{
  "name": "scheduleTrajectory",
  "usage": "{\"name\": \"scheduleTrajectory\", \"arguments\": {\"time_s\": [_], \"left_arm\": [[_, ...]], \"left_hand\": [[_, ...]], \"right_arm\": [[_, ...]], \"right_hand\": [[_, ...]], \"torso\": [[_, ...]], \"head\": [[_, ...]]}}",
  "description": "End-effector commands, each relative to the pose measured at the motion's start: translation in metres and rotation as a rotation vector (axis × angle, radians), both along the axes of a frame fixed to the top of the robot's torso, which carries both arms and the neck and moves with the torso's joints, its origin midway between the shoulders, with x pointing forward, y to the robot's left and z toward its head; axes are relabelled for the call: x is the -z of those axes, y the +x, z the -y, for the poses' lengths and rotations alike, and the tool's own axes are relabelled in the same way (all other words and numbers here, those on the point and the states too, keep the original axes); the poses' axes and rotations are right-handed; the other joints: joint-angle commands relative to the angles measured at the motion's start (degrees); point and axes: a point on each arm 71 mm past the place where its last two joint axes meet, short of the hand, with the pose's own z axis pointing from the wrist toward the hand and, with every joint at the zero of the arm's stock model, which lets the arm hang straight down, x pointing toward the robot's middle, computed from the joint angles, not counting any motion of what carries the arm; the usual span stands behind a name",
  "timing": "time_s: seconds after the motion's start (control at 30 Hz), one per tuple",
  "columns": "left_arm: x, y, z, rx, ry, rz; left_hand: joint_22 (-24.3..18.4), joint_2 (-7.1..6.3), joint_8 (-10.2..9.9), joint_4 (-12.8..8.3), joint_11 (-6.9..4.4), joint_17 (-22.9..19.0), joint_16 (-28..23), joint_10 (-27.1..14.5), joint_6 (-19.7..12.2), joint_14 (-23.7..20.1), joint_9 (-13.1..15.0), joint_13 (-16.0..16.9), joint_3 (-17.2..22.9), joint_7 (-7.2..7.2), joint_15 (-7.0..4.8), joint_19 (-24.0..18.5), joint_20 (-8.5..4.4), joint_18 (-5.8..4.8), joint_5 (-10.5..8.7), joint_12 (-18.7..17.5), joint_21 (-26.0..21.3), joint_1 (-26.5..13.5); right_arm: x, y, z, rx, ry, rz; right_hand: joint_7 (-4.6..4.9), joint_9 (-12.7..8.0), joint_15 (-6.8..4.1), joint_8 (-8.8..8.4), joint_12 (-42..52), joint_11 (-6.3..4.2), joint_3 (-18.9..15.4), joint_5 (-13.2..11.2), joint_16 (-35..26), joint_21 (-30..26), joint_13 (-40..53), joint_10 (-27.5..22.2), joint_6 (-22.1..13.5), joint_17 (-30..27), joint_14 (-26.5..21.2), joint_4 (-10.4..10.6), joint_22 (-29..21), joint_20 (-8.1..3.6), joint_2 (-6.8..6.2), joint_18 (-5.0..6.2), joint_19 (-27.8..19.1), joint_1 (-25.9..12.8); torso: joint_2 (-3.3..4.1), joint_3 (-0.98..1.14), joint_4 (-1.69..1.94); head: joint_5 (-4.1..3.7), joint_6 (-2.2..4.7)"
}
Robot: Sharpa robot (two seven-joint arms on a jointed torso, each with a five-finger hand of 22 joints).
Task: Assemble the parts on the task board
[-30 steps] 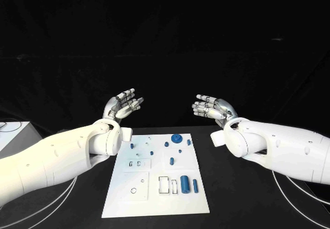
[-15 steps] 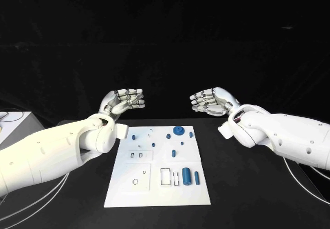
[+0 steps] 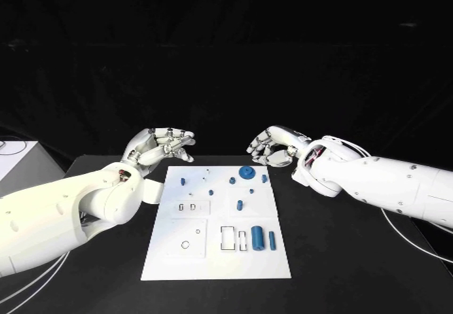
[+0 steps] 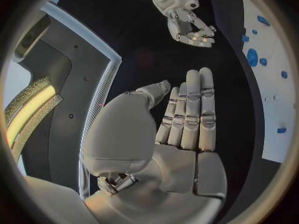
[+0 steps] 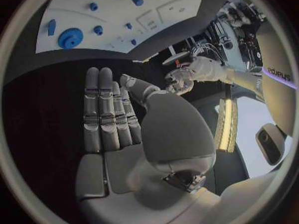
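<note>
Left hand [image 3: 162,145] hovers above the far left corner of the board [image 3: 215,258], raised off the bench [image 3: 330,261]; right hand [image 3: 273,146] hovers above the far right corner. Neither hand touches anything. The head view shows both with fingers curled inward, while each wrist view shows its own fingers [image 4: 190,109] lying straight and side by side, so both are read as released, holding nothing.

The board lies flat at the middle of the bench. Blue parts rest on it: a gear [image 3: 246,173] at the far edge, just beneath the right hand; small pegs [image 3: 211,192] scattered across the far half; a thick cylinder [image 3: 256,237] and a thinner pin [image 3: 271,241] side by side at the near right, just beside two rectangular slots [image 3: 228,237]. An oval recess [image 3: 185,244] sits at the near left.

Judged stage: the start, before the first pick, since no part is in hand. The next move likely calls for one hand to descend onto a chosen part. The gear lies nearest the right hand, and the small pegs would demand a fine pinch.
</note>
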Motion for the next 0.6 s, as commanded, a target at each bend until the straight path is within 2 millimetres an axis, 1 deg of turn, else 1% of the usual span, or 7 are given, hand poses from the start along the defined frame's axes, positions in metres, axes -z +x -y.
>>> {"name": "scheduleTrajectory", "arguments": {"time_s": [0.03, 0.17, 0.27, 0.3, 0.33, 0.47, 0.6], "left_arm": [[-0.004, -0.009, 0.005, 0.088, -0.010, 0.003], [-0.008, -0.017, 0.003, 0.107, -0.015, 0.003], [-0.011, -0.023, 0.001, 0.120, -0.017, 0.005], [-0.012, -0.025, 0.001, 0.124, -0.016, 0.007], [-0.013, -0.026, 0.000, 0.127, -0.017, 0.009], [-0.018, -0.029, 0.000, 0.138, -0.020, 0.018], [-0.023, -0.032, 0.000, 0.146, -0.023, 0.027]], "left_hand": [[2.4, -0.19, -0.3, 0.0, -0.05, 2.7, 3.6, 0.4, -0.3, -1.1, 0.5, 0.2, 0.7, 0.04, -0.03, -1.2, -0.06, -0.15, -0.23, -0.5, 3.3, -0.4], [4.6, -0.31, -0.4, -0.1, -0.06, 4.5, 6.4, 0.4, -0.4, -1.6, 0.9, 0.3, 1.2, 0.11, -0.04, -2.2, 0.01, 0.02, -0.20, -0.8, 6.3, -0.7], [5.8, -0.47, -0.5, -0.1, -0.06, 5.4, 8.1, 0.4, -0.5, -1.6, 1.2, 0.4, 1.4, 0.11, -0.06, -2.6, 0.06, 0.12, -0.22, -0.9, 8.1, -0.9], [6.2, -0.49, -0.5, -0.1, -0.09, 5.6, 8.6, 0.5, -0.4, -1.6, 1.3, 0.4, 1.5, 0.07, -0.08, -2.8, 0.08, 0.14, -0.22, -0.9, 8.6, -1.0], [6.2, -0.49, -0.5, -0.1, -0.09, 5.6, 8.6, 0.5, -0.4, -1.6, 1.3, 0.4, 1.5, 0.07, -0.08, -2.8, 0.08, 0.14, -0.22, -0.9, 8.6, -1.0], [6.5, -0.59, -0.5, -0.1, -0.09, 5.8, 9.1, 0.5, -0.4, -1.7, 1.4, 0.5, 1.5, 0.06, -0.09, -2.9, 0.10, 0.16, -0.25, -0.9, 9.1, -1.1], [6.9, -0.68, -0.5, -0.1, -0.07, 6.1, 9.6, 0.4, -0.6, -1.7, 1.5, 0.5, 1.6, 0.08, -0.08, -3.1, 0.12, 0.18, -0.26, -1.0, 9.6, -1.2]], "right_arm": [[0.007, 0.003, -0.005, -0.010, -0.220, 0.029], [0.009, 0.007, -0.011, -0.010, -0.287, 0.047], [0.008, 0.009, -0.019, -0.021, -0.329, 0.057], [0.008, 0.010, -0.022, -0.025, -0.340, 0.058], [0.008, 0.010, -0.024, -0.028, -0.349, 0.059], [0.009, 0.015, -0.032, -0.030, -0.381, 0.059], [0.011, 0.019, -0.036, -0.020, -0.406, 0.063]], "right_hand": [[-0.26, -0.4, -1.61, -2.27, -0.4, -0.67, 1.3, -0.1, 12.2, 11.4, 0.0, 0.5, 0.9, 10.0, 6.9, 0.7, 7.2, -1.42, -2.29, 1.14, 3.6, -1.3], [-0.33, -0.2, -1.45, -3.21, -0.4, -0.49, 3.1, -0.6, 20.3, 13.9, 0.1, -0.7, 0.6, 15.8, 5.6, 1.7, 9.1, -1.10, -3.77, 1.16, 4.5, -2.0], [-0.50, 0.2, -1.29, -3.61, -0.3, -0.47, 4.3, -0.7, 33.6, 24.0, 0.1, -1.2, 0.5, 27.1, 6.0, 2.8, 22.2, -0.82, -4.97, -0.69, 9.2, -2.6], [-0.59, 0.4, -1.24, -3.68, -0.3, -0.54, 4.5, -0.8, 40.2, 26.2, 0.1, -1.2, 0.5, 33.8, 6.9, 3.3, 24.8, -0.71, -5.25, -1.03, 10.2, -2.8], [-0.64, 0.5, -1.18, -3.74, -0.3, -0.50, 4.6, -0.8, 43.0, 28.0, 0.1, -1.4, 0.4, 36.5, 7.0, 3.5, 27.3, -0.62, -5.50, -1.40, 11.1, -2.9], [-0.77, 0.9, -1.05, -3.75, -0.3, -0.52, 4.7, -0.9, 47.6, 31.8, 0.1, -1.6, 0.4, 40.8, 7.1, 4.1, 32.7, -0.46, -5.80, -2.23, 13.2, -3.0], [-0.65, 1.0, -0.91, -3.84, -0.4, -0.35, 4.7, -0.9, 49.8, 33.3, 0.1, -2.4, 0.2, 42.8, 7.1, 4.4, 34.6, -0.37, -6.03, -2.51, 14.0, -3.0]], "torso": [[1.05, -0.47, 1.08], [1.75, -0.75, 1.90], [2.36, -0.95, 2.40], [2.58, -1.03, 2.58], [2.73, -1.10, 2.74], [3.22, -1.42, 3.39], [4.01, -1.53, 3.97]], "head": [[-0.48, -0.01], [-1.04, 0.11], [-1.37, 0.05], [-1.49, 0.12], [-1.69, 0.13], [-2.16, 0.22], [-2.43, 0.55]]}}
